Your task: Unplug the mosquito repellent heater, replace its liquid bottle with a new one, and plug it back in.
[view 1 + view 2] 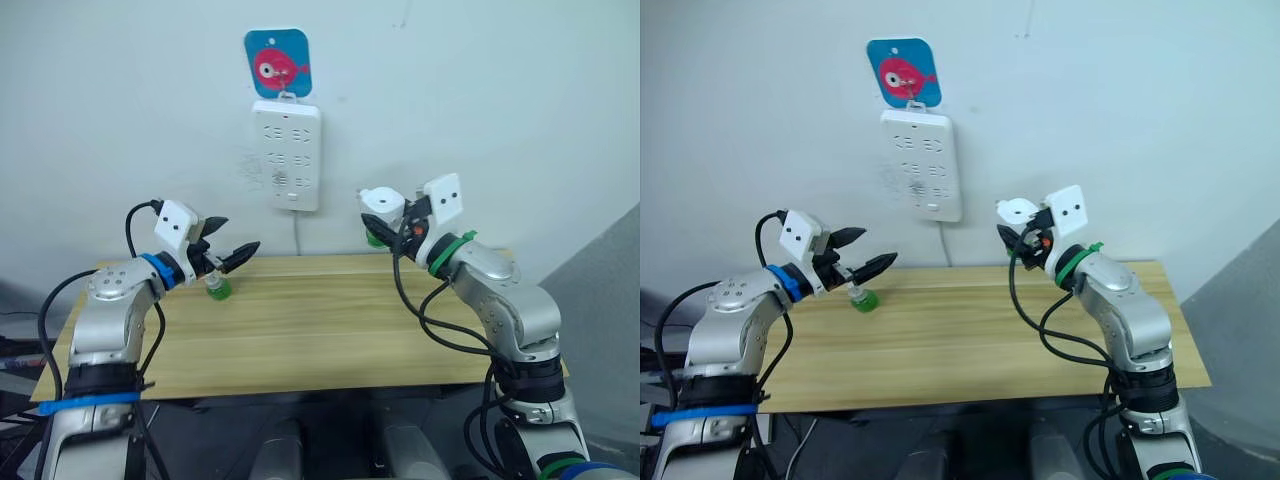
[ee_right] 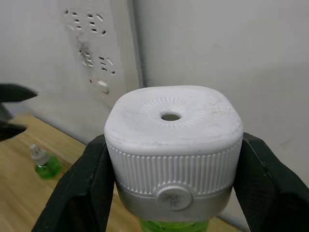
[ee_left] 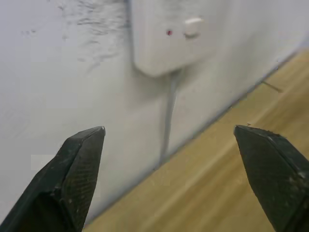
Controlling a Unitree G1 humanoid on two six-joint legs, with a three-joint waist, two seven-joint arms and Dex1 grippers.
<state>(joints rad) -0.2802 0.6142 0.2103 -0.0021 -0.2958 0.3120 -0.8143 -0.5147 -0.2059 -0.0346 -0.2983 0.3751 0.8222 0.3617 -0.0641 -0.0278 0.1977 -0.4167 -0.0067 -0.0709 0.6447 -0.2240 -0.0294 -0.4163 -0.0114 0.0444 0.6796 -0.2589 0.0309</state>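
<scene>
Right wrist view: mosquito repellent heater clamped between right tool fingers.

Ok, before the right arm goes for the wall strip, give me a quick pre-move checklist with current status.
1. Hold on the mosquito repellent heater: ok, the right gripper has a finger on each side of it.
2. Bottle fitted: ok, green liquid shows under the heater.
3. Whether that bottle is the new one: cannot tell.
4. Left gripper out of the way: ok, open, empty, above the table's left side.
5. Loose green bottle: ok, upright on the table, away from the right arm's path.
6. Power strip sockets free: ok, nothing plugged in.
7. Heater's plug pins facing the strip: cannot tell.
</scene>
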